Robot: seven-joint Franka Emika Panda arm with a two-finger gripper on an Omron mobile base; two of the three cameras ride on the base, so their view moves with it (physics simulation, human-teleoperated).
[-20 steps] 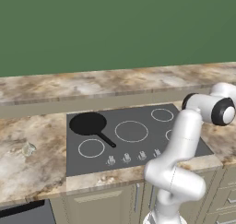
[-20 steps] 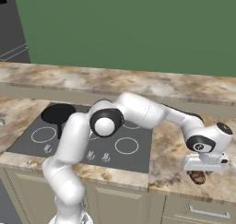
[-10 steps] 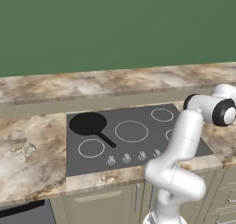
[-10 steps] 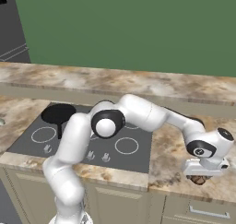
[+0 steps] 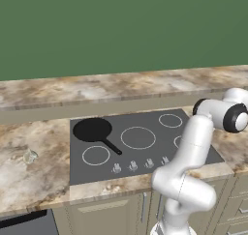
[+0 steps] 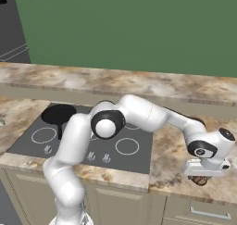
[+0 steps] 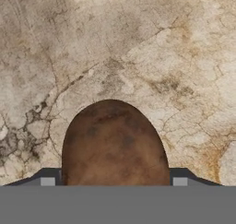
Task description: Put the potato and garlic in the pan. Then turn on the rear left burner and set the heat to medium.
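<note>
One potato (image 7: 114, 144), one pan (image 5: 93, 130), five burners (image 5: 138, 137), perhaps one garlic (image 5: 30, 155).

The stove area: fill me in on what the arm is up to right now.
The white arm reaches far to the right of the dark glass cooktop, with its gripper lowered onto the marbled counter around the small brown potato. In the hand view the potato sits between the two dark fingertips, on the counter and not lifted. The round black frying pan waits with nothing in it on the rear left burner. The small pale garlic bulb lies on the counter left of the cooktop.
</note>
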